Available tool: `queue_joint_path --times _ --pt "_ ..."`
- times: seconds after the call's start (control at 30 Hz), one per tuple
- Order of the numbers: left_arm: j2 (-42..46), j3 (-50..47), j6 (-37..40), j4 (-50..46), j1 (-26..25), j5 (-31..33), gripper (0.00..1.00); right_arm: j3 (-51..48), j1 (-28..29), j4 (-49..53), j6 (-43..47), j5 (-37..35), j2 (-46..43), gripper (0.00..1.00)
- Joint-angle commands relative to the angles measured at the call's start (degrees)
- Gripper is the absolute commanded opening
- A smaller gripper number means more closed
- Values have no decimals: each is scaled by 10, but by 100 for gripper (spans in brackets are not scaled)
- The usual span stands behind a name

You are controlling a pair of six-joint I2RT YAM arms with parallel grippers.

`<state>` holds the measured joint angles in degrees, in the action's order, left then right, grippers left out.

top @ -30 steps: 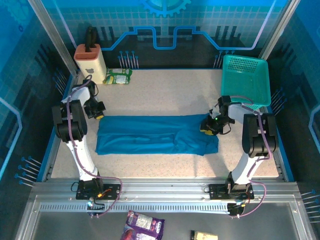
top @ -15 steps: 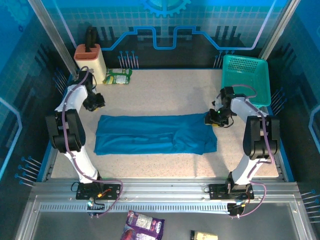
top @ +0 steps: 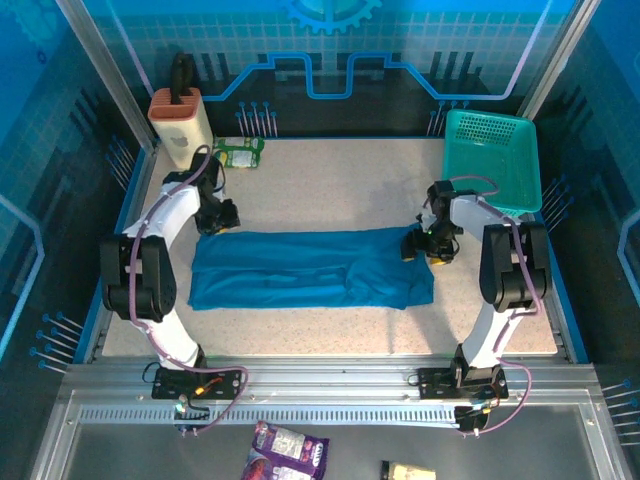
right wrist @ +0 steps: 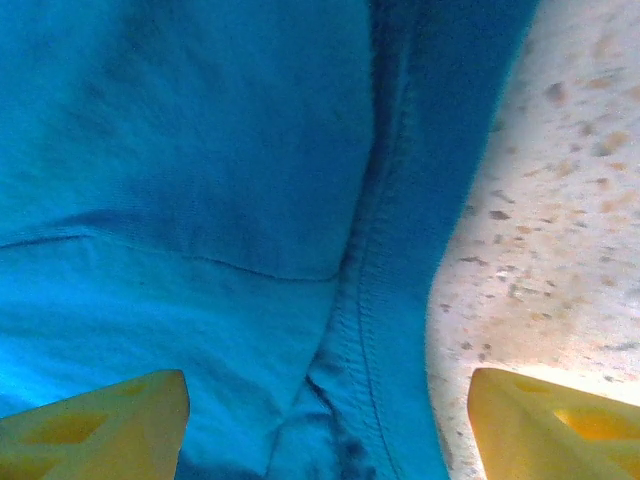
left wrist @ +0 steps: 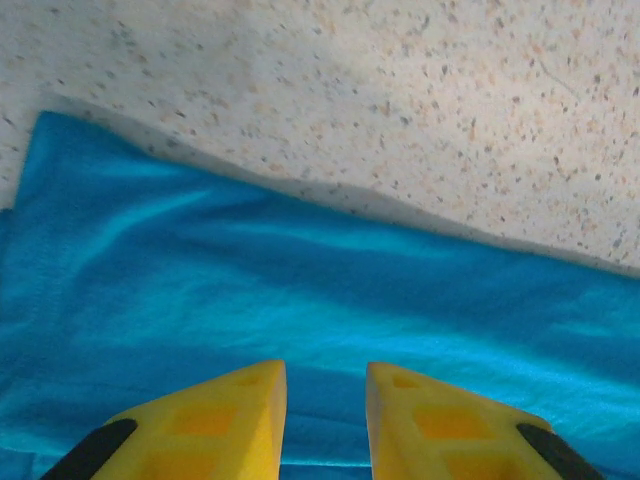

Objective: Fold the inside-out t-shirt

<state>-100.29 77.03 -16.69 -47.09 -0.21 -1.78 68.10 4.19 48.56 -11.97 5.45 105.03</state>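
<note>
The blue-teal t-shirt [top: 310,268] lies folded into a long flat strip across the middle of the speckled table [top: 330,185]. My left gripper [top: 218,215] hovers at the strip's far-left corner; in the left wrist view the yellow fingers [left wrist: 230,410] stand a narrow gap apart over the cloth [left wrist: 300,270], nothing between them. My right gripper [top: 425,246] sits at the far-right corner. In the right wrist view it [right wrist: 328,380] is wide open, straddling the stitched hem [right wrist: 370,330] where cloth [right wrist: 200,150] meets bare table.
A teal mesh basket [top: 492,158] stands at the back right, close behind the right arm. A beige holder [top: 182,122] and a green packet [top: 238,152] sit at the back left. Two packets [top: 288,450] lie below the front rail.
My left gripper rose from the shirt's far-left corner and moved a little rightwards. The right gripper lifted back slightly, then returned to the far-right corner. The shirt stayed flat.
</note>
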Motion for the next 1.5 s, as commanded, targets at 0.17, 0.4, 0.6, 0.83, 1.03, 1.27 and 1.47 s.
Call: queue_joint_path --times 0.17,0.4,0.6,0.83,1.03,1.27,1.47 --pt "17 -28 -17 10 -19 -10 28 -9 30 6 -38 -29 29 69" --pt "19 -27 -16 6 -21 -7 28 -2 50 6 -56 -46 33 60" --pt "18 -22 -11 -1 -21 -2 28 5 71 10 -76 -74 38 52" --pt "19 -20 -5 -8 -21 2 29 8 84 14 -95 -95 30 47" --pt "19 -22 1 -7 -21 2 29 8 89 9 -104 -96 33 35" --pt "21 -28 2 -5 -21 4 29 8 82 7 -106 -98 34 16" --pt "25 -29 2 -5 -21 7 29 4 63 5 -98 -102 11 0"
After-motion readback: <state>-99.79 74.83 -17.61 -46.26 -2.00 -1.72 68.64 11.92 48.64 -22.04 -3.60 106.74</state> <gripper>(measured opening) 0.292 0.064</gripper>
